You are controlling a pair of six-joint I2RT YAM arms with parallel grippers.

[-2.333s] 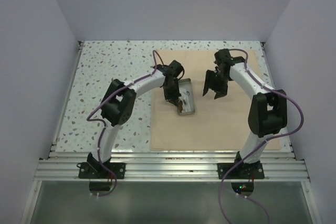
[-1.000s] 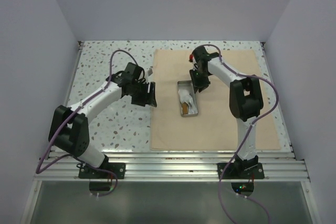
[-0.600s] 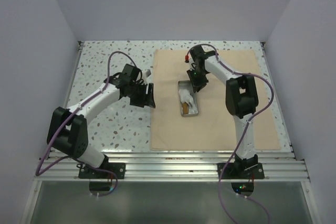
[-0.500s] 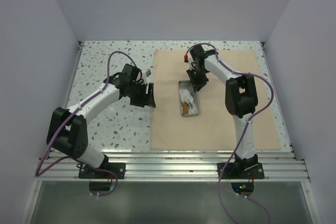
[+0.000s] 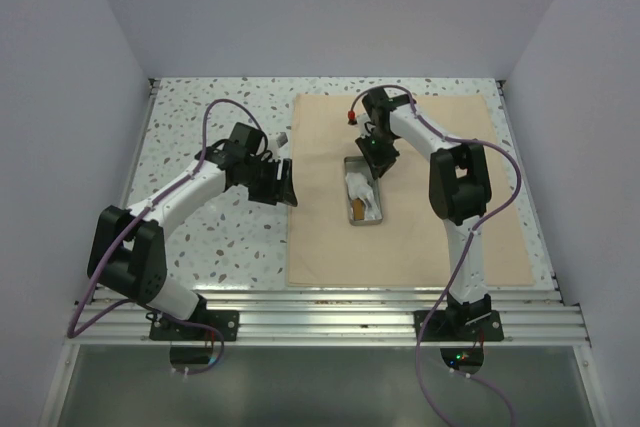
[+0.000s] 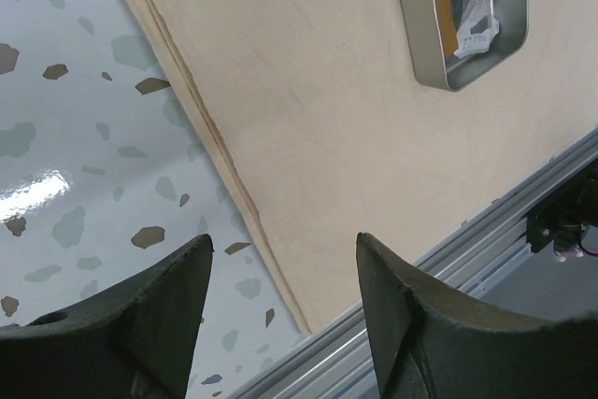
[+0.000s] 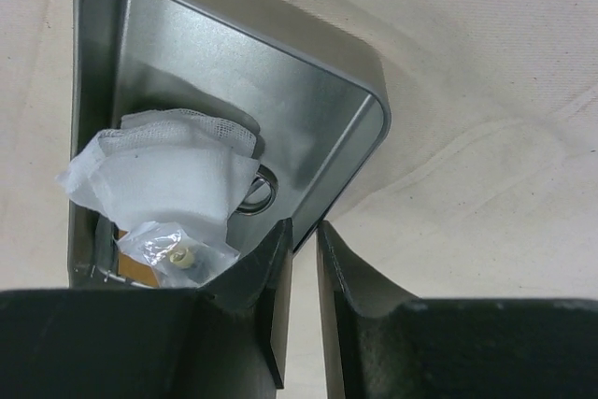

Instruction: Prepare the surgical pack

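Note:
A tan cloth sheet (image 5: 420, 217) lies flat on the speckled table. On it sits the grey metal tray (image 5: 364, 215), holding white gauze (image 7: 163, 175), a small clear packet (image 7: 173, 249) and a steel finger ring (image 7: 260, 195), probably of the scissors. My right gripper (image 5: 372, 159) is at the tray's far end. In the right wrist view its jaws (image 7: 304, 226) are closing on the tray's wall (image 7: 364, 128), one finger inside and one outside. My left gripper (image 5: 285, 184) hangs open and empty above the cloth's left edge (image 6: 224, 156). The forceps cannot be made out.
An aluminium rail (image 5: 320, 307) runs along the table's near edge. White walls close in the table at the back and sides. A small pale part of the camera mount shows behind my left wrist.
My right jaws are closing on the tray's far wall. The tray has shifted slightly and now lies straighter. The left arm has risen and moved left.

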